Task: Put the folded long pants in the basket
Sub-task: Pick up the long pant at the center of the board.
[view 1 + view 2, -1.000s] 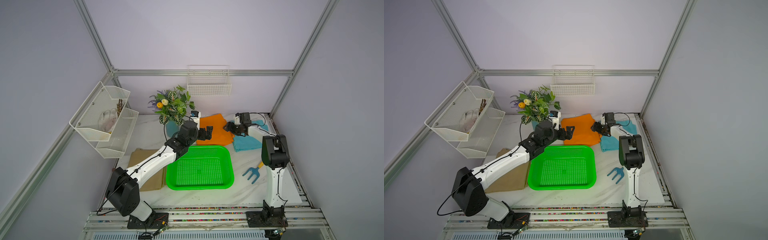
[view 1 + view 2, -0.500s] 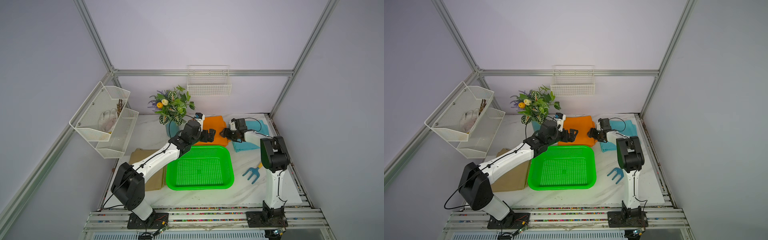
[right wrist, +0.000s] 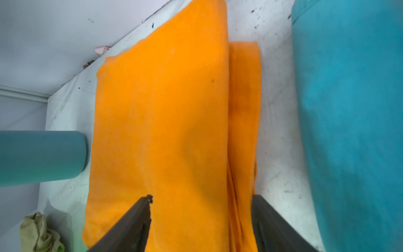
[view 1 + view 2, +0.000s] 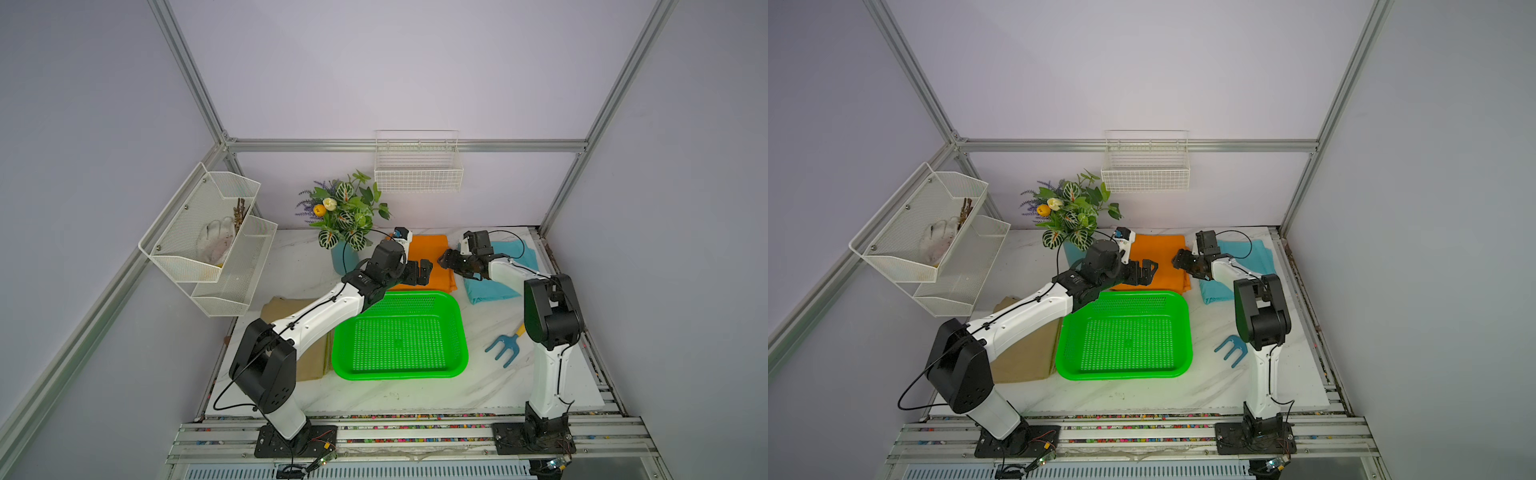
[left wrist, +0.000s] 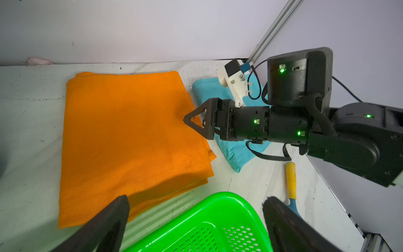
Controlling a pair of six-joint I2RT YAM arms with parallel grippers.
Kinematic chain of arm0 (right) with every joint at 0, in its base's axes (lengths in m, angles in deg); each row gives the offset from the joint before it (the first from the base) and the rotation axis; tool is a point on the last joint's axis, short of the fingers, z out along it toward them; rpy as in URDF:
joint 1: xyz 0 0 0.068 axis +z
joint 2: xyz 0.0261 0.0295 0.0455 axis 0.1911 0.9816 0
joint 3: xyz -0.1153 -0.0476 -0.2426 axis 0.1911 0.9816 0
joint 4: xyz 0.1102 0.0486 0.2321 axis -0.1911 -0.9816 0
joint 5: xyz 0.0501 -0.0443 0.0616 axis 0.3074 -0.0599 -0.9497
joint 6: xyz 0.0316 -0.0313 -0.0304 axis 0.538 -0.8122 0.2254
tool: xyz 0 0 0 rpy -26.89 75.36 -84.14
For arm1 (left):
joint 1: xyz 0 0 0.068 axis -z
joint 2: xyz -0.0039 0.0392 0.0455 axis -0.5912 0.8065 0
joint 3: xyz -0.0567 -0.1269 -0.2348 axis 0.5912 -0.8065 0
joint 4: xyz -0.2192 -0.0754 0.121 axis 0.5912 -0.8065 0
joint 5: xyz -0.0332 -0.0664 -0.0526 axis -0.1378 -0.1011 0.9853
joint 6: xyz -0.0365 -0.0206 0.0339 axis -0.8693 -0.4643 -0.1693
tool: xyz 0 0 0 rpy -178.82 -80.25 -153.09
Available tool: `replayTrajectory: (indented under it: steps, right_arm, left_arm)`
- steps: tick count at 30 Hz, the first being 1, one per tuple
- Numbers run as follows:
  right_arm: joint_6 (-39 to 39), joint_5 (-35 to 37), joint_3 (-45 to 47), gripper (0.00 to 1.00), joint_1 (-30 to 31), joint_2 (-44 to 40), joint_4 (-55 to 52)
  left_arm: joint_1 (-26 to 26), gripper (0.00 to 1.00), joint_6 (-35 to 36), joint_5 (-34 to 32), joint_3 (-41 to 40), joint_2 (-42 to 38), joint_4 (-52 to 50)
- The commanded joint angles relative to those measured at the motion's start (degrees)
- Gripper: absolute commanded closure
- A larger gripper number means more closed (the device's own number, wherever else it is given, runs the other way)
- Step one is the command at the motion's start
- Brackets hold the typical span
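Nearing orange pants (image 4: 434, 248) (right end effector (image 4: 444, 261))

1. The scene is lit brightly and evenly from above; only soft, weak shadows are seen on the table (image 4: 415, 399) in both top views.
2. A green glow is thrown onto the table by the basket (image 4: 399, 374) along its near rim.
3. In the left wrist view, a shadow band is laid across the near part of the orange pants (image 5: 130, 131), and the fingers (image 5: 104, 227) of the left gripper (image 5: 196, 198) are blurred.
4. The right wrist view is soft overall; the blue pants (image 3: 349, 109) and the vase (image 3: 39, 157) are out of focus.
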Motion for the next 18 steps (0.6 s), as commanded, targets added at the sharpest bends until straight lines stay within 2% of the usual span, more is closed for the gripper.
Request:
replayTrajectory:
  steps: [1, 7, 10, 13, 16, 17, 18]
  right_arm:
    - [0.59, 2.7, -1.95, 0.2, 0.48, 4.34, -3.61]
    - [1.21, 0.26, -5.05, 0.16, 0.59, 8.24, -2.94]
    - [1.58, -2.4, -5.6, 0.16, 1.52, 9.09, -2.12]
    - [2.51, -2.14, -5.04, 0.19, 3.05, 9.06, -1.07]
    - [4.24, -1.49, -4.62, 0.28, 3.72, 9.64, 0.11]
    - [4.78, -1.19, -4.74, 0.4, 3.69, 9.92, 0.57]
    - [4.95, -1.03, -4.92, 0.57, 3.58, 10.03, 1.02]
  left_arm:
    - [0.23, 0.0, 1.19, 1.28, 0.38, -0.52, 0.73]
    - [0.2, 0.0, 1.6, -0.16, -2.09, -2.44, 1.25]
    - [0.18, 0.0, 1.91, -1.18, -3.39, -3.15, 1.7]
    - [0.18, 0.0, 1.86, -1.99, -4.05, -3.24, 1.61]
    - [0.25, 0.0, 1.63, -2.36, -4.62, -3.41, 1.61]
    - [0.24, 0.0, 1.62, -2.38, -4.83, -3.57, 1.71]
    - [0.22, 0.0, 1.66, -2.32, -5.18, -3.78, 1.97]
